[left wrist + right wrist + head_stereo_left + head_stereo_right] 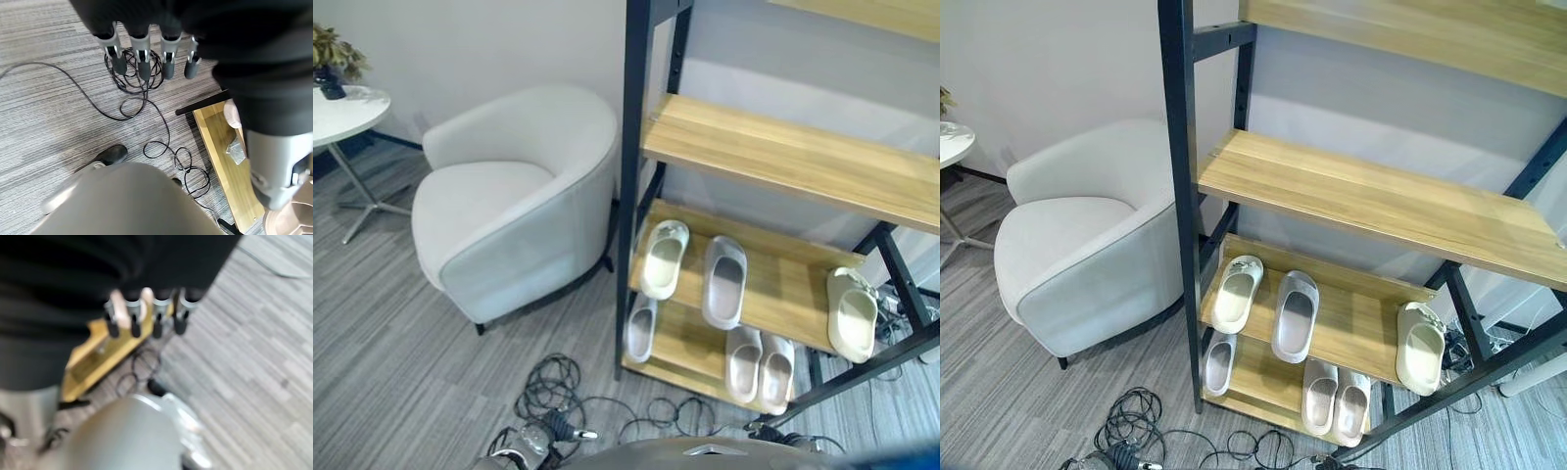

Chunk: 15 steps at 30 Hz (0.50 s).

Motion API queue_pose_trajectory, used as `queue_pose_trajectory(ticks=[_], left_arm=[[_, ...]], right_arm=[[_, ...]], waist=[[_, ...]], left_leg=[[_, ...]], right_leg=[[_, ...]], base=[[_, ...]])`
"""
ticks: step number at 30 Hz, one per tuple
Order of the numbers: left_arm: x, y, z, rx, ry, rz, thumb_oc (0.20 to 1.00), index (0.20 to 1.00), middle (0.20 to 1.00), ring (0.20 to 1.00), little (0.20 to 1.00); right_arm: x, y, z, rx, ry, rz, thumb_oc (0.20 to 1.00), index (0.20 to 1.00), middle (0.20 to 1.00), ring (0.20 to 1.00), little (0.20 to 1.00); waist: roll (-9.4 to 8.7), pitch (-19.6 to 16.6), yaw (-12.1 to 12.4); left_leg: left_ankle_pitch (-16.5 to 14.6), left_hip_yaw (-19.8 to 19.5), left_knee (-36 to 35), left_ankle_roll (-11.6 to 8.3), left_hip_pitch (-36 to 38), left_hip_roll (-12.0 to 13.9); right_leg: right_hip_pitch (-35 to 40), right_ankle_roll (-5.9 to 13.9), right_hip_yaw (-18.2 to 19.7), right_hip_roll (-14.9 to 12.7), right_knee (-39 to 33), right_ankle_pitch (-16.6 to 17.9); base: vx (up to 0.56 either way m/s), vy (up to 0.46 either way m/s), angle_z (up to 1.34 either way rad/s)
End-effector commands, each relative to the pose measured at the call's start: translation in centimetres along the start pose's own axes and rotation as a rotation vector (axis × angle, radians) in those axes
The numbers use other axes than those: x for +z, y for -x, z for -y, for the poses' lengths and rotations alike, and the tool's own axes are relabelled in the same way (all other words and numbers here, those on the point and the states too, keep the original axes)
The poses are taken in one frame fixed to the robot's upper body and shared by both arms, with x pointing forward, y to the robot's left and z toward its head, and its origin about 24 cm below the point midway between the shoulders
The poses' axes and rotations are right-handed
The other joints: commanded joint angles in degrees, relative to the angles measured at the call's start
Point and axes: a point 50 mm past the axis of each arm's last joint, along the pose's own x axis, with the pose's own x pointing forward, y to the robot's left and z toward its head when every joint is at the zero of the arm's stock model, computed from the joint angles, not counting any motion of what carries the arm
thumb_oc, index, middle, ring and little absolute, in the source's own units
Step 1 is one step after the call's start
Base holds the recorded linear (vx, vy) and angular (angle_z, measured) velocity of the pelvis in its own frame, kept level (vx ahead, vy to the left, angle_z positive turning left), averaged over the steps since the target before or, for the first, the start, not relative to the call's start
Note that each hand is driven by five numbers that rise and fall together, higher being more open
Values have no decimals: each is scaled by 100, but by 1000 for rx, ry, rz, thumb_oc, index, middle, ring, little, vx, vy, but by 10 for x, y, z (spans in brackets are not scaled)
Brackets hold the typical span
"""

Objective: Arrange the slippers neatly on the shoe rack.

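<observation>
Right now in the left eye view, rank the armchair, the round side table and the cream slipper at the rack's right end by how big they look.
1. Armchair, clearly largest.
2. Round side table, cut off by the frame edge, so its rank is unsure.
3. Cream slipper, smallest.

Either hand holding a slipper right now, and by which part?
Nothing is held. The left hand and right hand both hang open above the floor; the slippers sit on the rack.

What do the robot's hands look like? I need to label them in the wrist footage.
Both match: the left hand and right hand have a dark ribbed cover over the back and wrist, then a row of silver fingers with dark tips. The left thumb is silver-grey.
</observation>
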Motion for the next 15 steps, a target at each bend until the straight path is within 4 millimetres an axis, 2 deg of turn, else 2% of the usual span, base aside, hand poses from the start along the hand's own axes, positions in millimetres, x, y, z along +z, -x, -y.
queue_pose_trajectory(ticks=[1, 4, 5, 6, 7, 9, 10, 12, 13, 15], left_arm=[[30, -3, 13, -37, -92, 92, 1000, 1000, 1000, 1000, 1000], [32, -3, 16, -40, -128, 99, 1000, 1000, 1000, 1000, 1000], [32, -3, 16, -40, -128, 99, 1000, 1000, 1000, 1000, 1000], [33, -3, 16, -38, -129, 99, 1000, 1000, 1000, 1000, 1000], [36, -3, 18, -34, -143, 115, 1000, 1000, 1000, 1000, 1000], [36, -3, 19, -31, -147, 122, 1000, 1000, 1000, 1000, 1000], [36, -3, 21, -28, -143, 124, 1000, 1000, 1000, 1000, 1000], [36, -3, 21, -28, -143, 124, 1000, 1000, 1000, 1000, 1000], [39, -3, 21, -19, -136, 142, 1000, 1000, 1000, 1000, 1000], [44, -3, 21, -19, -128, 164, 1000, 1000, 1000, 1000, 1000]], right_arm=[[18, 1, 14, -17, 4, 82, 1000, 1000, 1000, 1000, 1000], [53, 3, 25, -74, 36, 219, 1000, 1000, 1000, 1000, 1000], [53, 3, 25, -74, 36, 219, 1000, 1000, 1000, 1000, 1000], [66, 5, 33, -106, 39, 268, 1000, 1000, 1000, 1000, 1000], [86, 10, 37, -145, 66, 364, 1000, 1000, 1000, 1000, 1000], [93, 13, 39, -162, 82, 404, 1000, 1000, 1000, 1000, 1000], [105, 20, 53, -222, 75, 458, 1000, 1000, 1000, 1000, 1000], [105, 20, 53, -222, 75, 458, 1000, 1000, 1000, 1000, 1000], [121, 28, 60, -239, 71, 536, 1000, 1000, 1000, 1000, 1000], [131, 30, 53, -189, 92, 580, 1000, 1000, 1000, 1000, 1000]], waist=[[439, 339, 37], [468, 344, 20], [470, 346, 22], [483, 349, 14], [519, 362, -12], [541, 357, -24], [572, 350, -48], [575, 351, -44], [604, 354, -53], [626, 346, -46]], left_leg=[[-55, -80, -65, -266, 24, 292], [20, -41, -228, -257, 48, 276], [22, -39, -233, -257, 52, 276], [47, -20, -282, -257, 50, 273], [85, 25, -365, -252, 53, 259], [97, 51, -406, -249, 63, 253], [110, 90, -437, -245, 65, 244], [110, 94, -438, -245, 66, 245], [115, 101, -448, -238, 63, 237], [114, 108, -452, -242, 74, 237]], right_leg=[[153, 433, 78, -32, 538, -652], [136, 460, 96, -44, 493, -620], [136, 461, 98, -44, 493, -620], [114, 477, 108, -51, 487, -605], [61, 503, 116, -61, 497, -590], [38, 514, 134, -63, 503, -591], [10, 526, 160, -59, 504, -582], [8, 526, 164, -58, 505, -582], [6, 521, 182, -55, 502, -588], [28, 504, 184, -50, 472, -596]], base=[[0, 0, 0], [0, 0, 0], [0, 0, 0], [0, 0, 0], [0, 0, 0], [0, 0, 0], [-14, 15, -3], [-6, 5, -6], [-7, 0, -6], [-6, -12, -7]])
